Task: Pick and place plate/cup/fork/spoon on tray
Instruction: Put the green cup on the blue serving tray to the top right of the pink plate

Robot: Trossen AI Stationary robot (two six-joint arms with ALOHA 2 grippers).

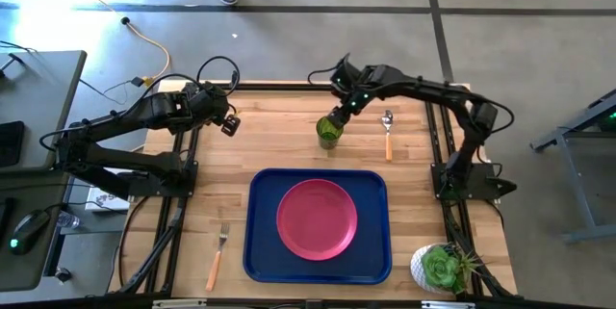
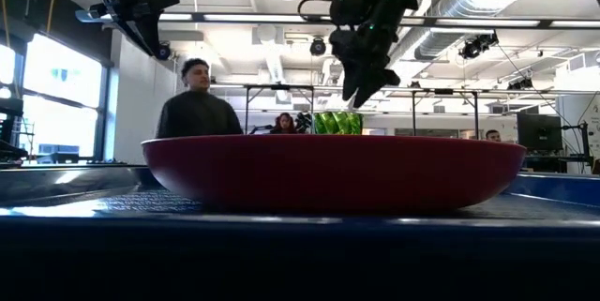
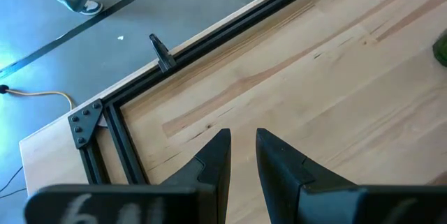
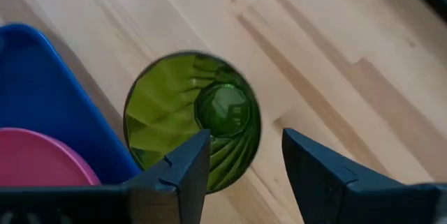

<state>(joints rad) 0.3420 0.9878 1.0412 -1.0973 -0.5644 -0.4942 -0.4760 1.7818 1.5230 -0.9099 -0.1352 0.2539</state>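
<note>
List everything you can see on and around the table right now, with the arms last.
tray: one, dark blue, front middle of the table
plate: one, pink-red, lying in the tray
cup: one, green, upright on the wood behind the tray
spoon: one, orange handle, on the wood right of the cup
fork: one, orange handle, on the wood left of the tray
potted succulent: one, white pot, front right corner
left gripper: raised over the back left of the table, holding nothing
right gripper: open, just above the cup

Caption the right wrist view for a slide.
Open right gripper hovers over the green cup beside the blue tray.
</note>
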